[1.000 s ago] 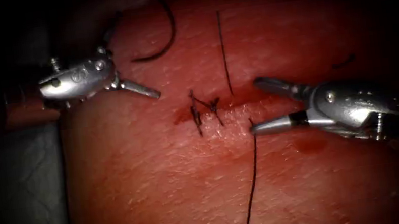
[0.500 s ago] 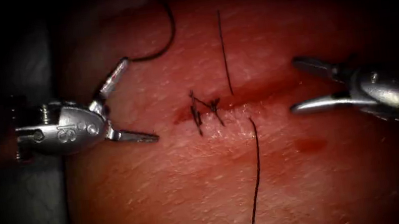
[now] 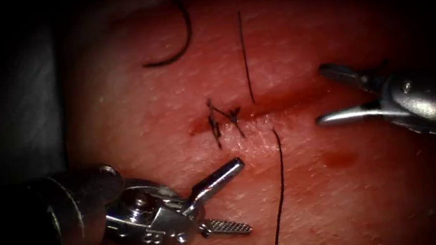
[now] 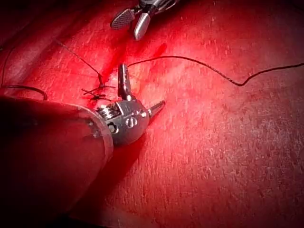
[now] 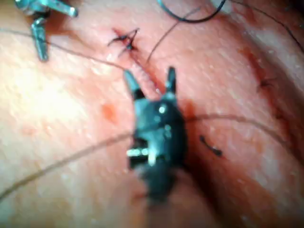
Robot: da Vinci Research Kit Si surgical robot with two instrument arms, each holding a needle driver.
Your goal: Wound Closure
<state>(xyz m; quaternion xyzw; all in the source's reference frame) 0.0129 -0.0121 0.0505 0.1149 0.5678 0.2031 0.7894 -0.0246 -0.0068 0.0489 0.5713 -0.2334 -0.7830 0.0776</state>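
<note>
From the endoscope, the left tool [image 3: 232, 196] gapes empty below the cut [image 3: 261, 109], by the thread [image 3: 278, 198]; the right tool [image 3: 321, 96] gapes empty too. The needle [image 3: 176, 33] lies loose above.

Left wrist view: knot [image 4: 97, 90] tied; I'd grasp thread gently.

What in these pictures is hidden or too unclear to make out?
- Thread in the endoscope view: its lower end is cut off by the picture's bottom edge.
- Curved needle: its upper end fades into the dark border.
- Knotted stitch on the cut: too small to trace its loops.
- Left tool and right tool: both open, holding nothing; their shafts vanish into shadow.
</note>
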